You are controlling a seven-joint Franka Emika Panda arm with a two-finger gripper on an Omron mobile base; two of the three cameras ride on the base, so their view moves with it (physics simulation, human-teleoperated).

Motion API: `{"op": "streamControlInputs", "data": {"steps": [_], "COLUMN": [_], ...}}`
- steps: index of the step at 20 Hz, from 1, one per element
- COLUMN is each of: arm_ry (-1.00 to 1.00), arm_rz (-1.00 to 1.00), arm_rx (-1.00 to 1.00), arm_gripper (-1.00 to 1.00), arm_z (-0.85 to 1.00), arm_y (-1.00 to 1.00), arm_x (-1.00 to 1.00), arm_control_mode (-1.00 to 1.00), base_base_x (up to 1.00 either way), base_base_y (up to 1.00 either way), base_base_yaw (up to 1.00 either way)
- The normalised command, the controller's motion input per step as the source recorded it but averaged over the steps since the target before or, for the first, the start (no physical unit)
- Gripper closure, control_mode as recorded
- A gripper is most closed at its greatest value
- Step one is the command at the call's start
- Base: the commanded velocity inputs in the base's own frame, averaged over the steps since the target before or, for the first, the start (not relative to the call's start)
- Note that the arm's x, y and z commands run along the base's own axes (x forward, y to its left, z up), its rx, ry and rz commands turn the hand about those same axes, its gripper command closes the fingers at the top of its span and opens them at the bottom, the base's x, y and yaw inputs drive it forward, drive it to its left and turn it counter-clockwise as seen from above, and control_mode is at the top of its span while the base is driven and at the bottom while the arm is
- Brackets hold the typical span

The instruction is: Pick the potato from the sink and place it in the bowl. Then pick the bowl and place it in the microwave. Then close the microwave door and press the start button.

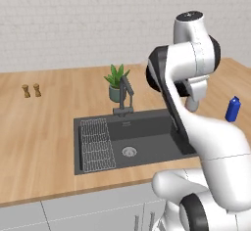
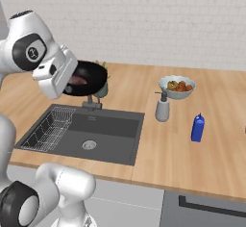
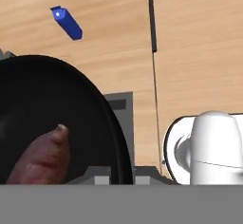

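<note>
Your two-finger gripper (image 2: 72,87) clamps the wide glossy black bowl (image 2: 89,78) tilted above the sink; tip further and the small reddish-brown potato (image 3: 42,156) rolls out.

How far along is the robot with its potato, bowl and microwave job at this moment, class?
Done: the small reddish-brown potato lies inside the wide glossy black bowl, and the dark grey sink holds no potato. In hand: the bowl, tilted, is held up above the sink at the gripper with the potato in it. Left: setting the bowl in the microwave, closing its door and pressing start.
</note>
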Motion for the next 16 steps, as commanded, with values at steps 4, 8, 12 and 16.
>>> {"op": "streamControlInputs", "data": {"steps": [4, 8, 12, 16], "arm_ry": [0.01, 0.01, 0.04, -0.06], "arm_rz": [-0.11, -0.05, 0.00, 0.03], "arm_rx": [-0.17, -0.10, 0.08, 0.08], "arm_gripper": [1.00, 1.00, 1.00, 1.00], "arm_z": [0.00, 0.03, 0.17, 0.00], "arm_y": [-0.02, -0.03, -0.38, -0.24], "arm_x": [-0.23, -0.11, -0.15, -0.48], "arm_control_mode": [-1.00, -1.00, -1.00, -1.00], "base_base_x": [0.00, 0.00, 0.00, 0.00], "base_base_y": [0.00, 0.00, 0.00, 0.00], "base_base_yaw": [0.00, 0.00, 0.00, 0.00]}}
